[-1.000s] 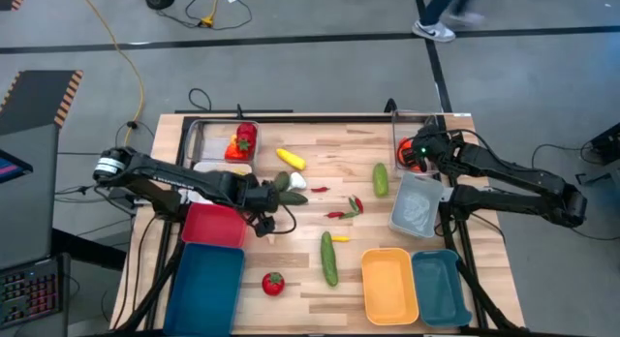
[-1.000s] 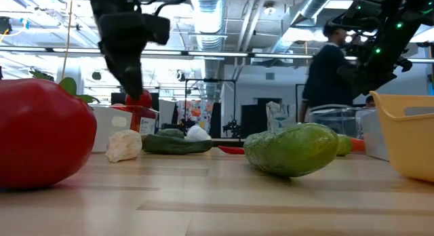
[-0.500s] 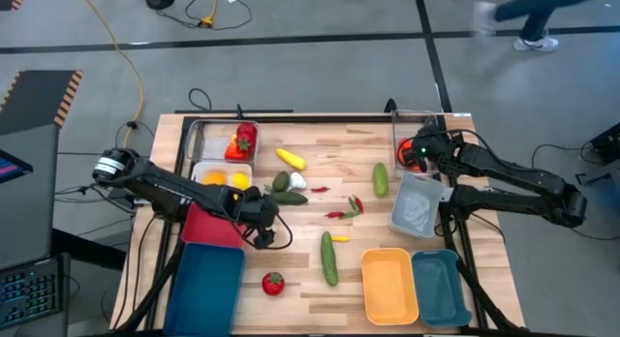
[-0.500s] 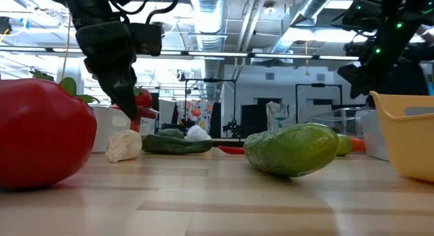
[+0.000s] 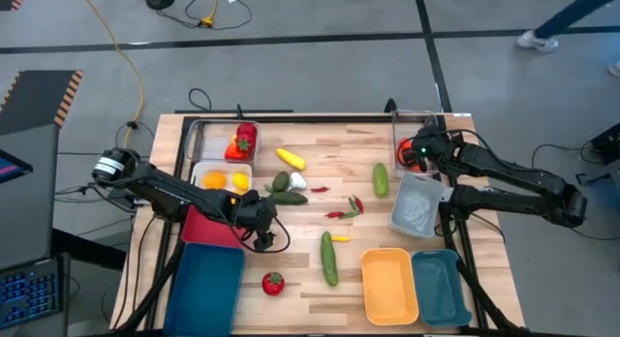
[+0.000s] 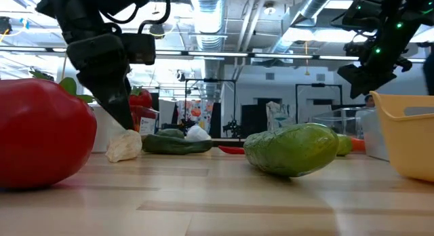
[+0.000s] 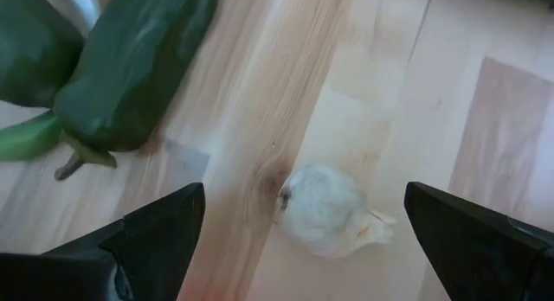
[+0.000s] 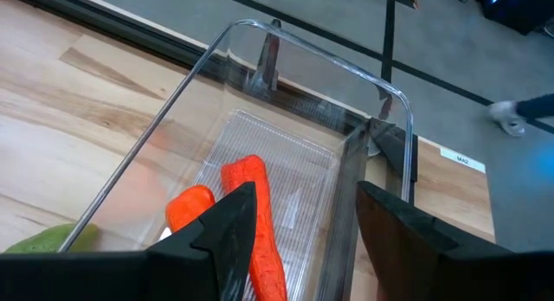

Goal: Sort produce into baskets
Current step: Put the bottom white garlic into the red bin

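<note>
My left gripper [image 5: 265,236] is open and points down over a white garlic [image 7: 327,209] that lies on the wooden table. In the left wrist view its two fingers stand on either side of the garlic, apart from it. In the low view the gripper [image 6: 121,114] hangs just above the garlic [image 6: 123,145]. Two dark green peppers [image 7: 121,67] lie just beyond. My right gripper [image 8: 303,236] is open and empty above a clear basket [image 8: 286,154] at the far right, which holds orange carrots [image 8: 260,219].
At the left stand a clear basket with red produce [image 5: 239,141], a white one [image 5: 221,178], a pink-red one [image 5: 211,226] and a dark teal one [image 5: 206,287]. Yellow [image 5: 389,285], teal [image 5: 441,287] and clear [image 5: 415,206] baskets stand at the right. Cucumbers [image 5: 329,258], a tomato [image 5: 273,284], chillies [image 5: 344,209] and a squash [image 5: 291,159] lie loose.
My left gripper has moved toward the table's near edge and come down toward the garlic, uncovering the white basket. My right arm has kept still. A person has walked past beyond the table.
</note>
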You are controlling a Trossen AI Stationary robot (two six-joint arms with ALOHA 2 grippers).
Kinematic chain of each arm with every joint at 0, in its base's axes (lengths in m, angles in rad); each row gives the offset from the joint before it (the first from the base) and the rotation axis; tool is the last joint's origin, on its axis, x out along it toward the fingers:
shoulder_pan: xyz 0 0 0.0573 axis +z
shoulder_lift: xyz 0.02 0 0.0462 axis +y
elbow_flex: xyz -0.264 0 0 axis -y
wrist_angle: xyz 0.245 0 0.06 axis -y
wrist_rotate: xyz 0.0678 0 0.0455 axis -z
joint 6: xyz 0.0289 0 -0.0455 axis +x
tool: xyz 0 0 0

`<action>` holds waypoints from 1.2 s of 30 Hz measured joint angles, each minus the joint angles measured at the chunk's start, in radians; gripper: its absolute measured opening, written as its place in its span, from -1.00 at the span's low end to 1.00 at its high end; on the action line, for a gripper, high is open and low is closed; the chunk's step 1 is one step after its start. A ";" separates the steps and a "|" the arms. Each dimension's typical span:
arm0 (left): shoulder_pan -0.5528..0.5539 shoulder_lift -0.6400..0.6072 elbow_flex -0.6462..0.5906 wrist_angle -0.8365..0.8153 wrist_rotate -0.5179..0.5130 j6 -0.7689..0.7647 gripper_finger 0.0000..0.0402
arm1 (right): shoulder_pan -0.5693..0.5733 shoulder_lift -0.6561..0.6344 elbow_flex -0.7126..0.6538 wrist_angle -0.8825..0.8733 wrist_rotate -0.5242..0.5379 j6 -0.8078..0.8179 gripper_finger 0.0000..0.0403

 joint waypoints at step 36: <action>-0.008 0.168 0.085 -0.044 0.029 0.104 0.48 | 0.000 0.000 0.000 0.001 0.000 -0.002 0.12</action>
